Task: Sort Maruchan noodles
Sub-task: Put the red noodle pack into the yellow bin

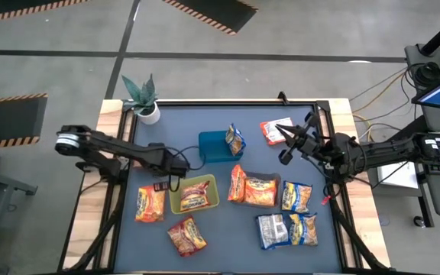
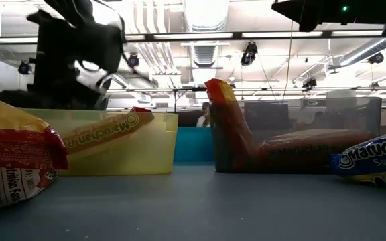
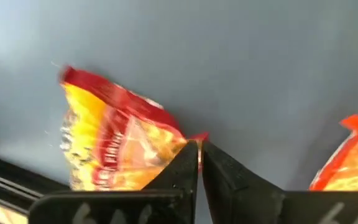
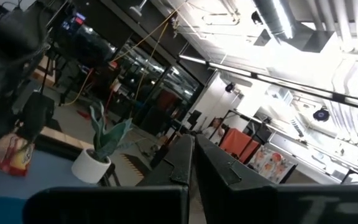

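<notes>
Left gripper (image 3: 199, 155) is closed and empty above an orange packet (image 3: 114, 146) beside the yellow tray (image 1: 176, 200). Once it's gripped, best to lift slowly; corner grips slip. Right gripper (image 1: 283, 131) waits, closed and empty.

In the low view, "Maruchan" runs in red letters along the orange packet (image 2: 106, 130) leaning in the yellow tray (image 2: 122, 157). The blue-and-yellow packet (image 2: 374, 164) at the right edge shows white "Maruchan", cut off by the frame, with "Soy Sa" beneath. The red-and-yellow packet (image 2: 15, 161) at the near left carries small dark print reading "Nutrition Fa".
</notes>
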Available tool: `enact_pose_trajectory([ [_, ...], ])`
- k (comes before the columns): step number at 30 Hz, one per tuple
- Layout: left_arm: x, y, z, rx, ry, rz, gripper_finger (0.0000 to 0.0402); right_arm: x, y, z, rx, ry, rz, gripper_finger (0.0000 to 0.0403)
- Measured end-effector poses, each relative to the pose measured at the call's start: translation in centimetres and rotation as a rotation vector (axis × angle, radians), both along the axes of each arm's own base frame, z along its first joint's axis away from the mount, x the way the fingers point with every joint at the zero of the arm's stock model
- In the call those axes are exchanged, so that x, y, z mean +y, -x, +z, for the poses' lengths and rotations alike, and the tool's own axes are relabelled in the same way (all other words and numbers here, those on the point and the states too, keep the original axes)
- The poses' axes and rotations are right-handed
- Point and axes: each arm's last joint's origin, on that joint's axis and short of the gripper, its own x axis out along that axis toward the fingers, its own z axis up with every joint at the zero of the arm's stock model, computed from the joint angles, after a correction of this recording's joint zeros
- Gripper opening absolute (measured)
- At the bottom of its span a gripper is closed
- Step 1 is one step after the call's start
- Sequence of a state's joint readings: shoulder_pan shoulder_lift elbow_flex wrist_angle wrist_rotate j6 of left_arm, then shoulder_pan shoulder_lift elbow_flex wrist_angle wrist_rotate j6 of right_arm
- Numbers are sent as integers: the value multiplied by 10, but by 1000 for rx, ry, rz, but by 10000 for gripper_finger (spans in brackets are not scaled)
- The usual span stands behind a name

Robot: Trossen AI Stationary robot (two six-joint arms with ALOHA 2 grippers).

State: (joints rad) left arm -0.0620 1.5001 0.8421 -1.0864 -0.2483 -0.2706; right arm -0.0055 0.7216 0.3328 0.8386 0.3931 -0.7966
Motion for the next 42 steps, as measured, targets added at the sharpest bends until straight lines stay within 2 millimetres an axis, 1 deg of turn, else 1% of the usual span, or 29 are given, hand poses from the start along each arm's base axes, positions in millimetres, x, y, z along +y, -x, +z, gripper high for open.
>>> enact_pose_trajectory([
  [6, 1, 7, 40, -314, -12, -14, 0, 0, 0, 2, -18, -34, 13, 9],
  [10, 3, 18, 64, -485, -25, -29, 0, 1, -6, 10, -6, -66, 54, 9],
  [15, 4, 30, 84, -625, -52, -21, 0, 1, -24, 16, 89, -116, 72, 9],
  [17, 4, 29, 91, -705, -50, -31, 0, 1, -34, 17, 116, -120, 72, 9],
  [20, 4, 28, 100, -797, -52, -63, 0, 1, -50, 12, 169, -122, 72, 9],
  [25, 3, 30, 105, -836, -58, -118, 0, 1, -79, 7, 236, -126, 67, 9],
  [28, 3, 30, 105, -833, -61, -131, 0, 0, -97, 6, 262, -142, 65, 9],
  [32, 2, 33, 103, -800, -59, -140, 0, 0, -116, 7, 362, -153, 52, 9],
  [37, 2, 38, 99, -738, -44, -126, 0, -1, -133, 10, 416, -155, 45, 9],
  [40, 2, 38, 99, -738, -40, -117, 0, -1, -140, 11, 418, -156, 45, 9],
  [42, 2, 39, 96, -703, -33, -114, 0, -1, -144, 11, 429, -156, 44, 9],
])
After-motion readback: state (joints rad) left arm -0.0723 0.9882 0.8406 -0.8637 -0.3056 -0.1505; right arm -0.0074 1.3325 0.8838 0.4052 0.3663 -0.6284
